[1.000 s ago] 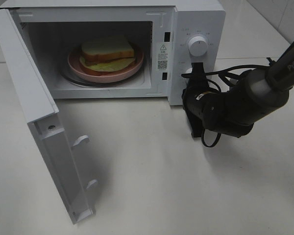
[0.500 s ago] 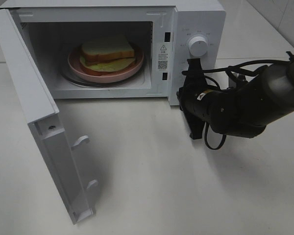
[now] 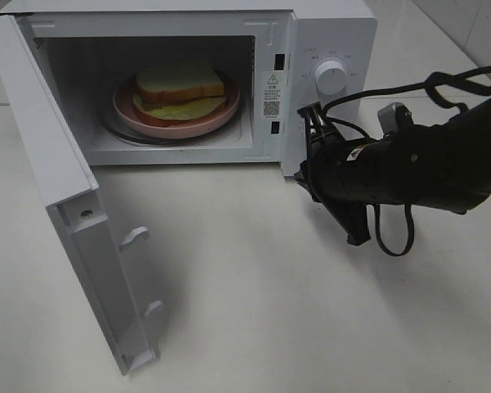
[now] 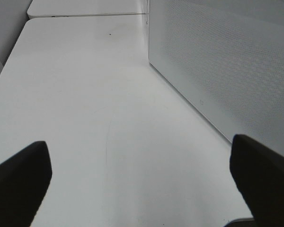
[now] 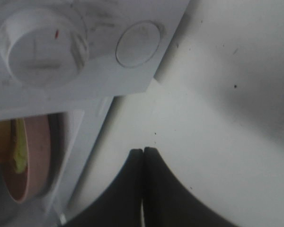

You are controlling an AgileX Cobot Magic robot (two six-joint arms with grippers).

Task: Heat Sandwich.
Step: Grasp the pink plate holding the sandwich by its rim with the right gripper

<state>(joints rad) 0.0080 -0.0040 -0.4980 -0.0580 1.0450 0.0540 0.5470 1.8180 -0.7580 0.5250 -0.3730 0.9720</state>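
Note:
The sandwich [image 3: 180, 82] lies on a round pink plate [image 3: 128, 111] inside the open microwave [image 3: 335, 33]. Its white bread faces up and yellow-green lettuce shows at the edge. My right gripper [image 3: 301, 173] hangs shut and empty just in front of the microwave's lower right corner, below the dial [image 3: 331, 78]. In the right wrist view its closed fingertips [image 5: 143, 151] point at the table below the dial [image 5: 40, 45] and round button [image 5: 138, 43]. The plate [image 5: 26, 161] and lettuce [image 5: 18, 142] show at the side. My left gripper [image 4: 138, 142] stands open over bare table.
The microwave door [image 3: 41, 139] is swung wide open to the left and reaches toward the table's front. A perforated white wall [image 4: 217, 61] of the microwave runs beside the left gripper. Black cables [image 3: 393, 246] loop under the right arm.
The right arm has rolled at the wrist and flattened out to the right. Its shut gripper has slid a little down and away from the control panel. The left gripper stays open.

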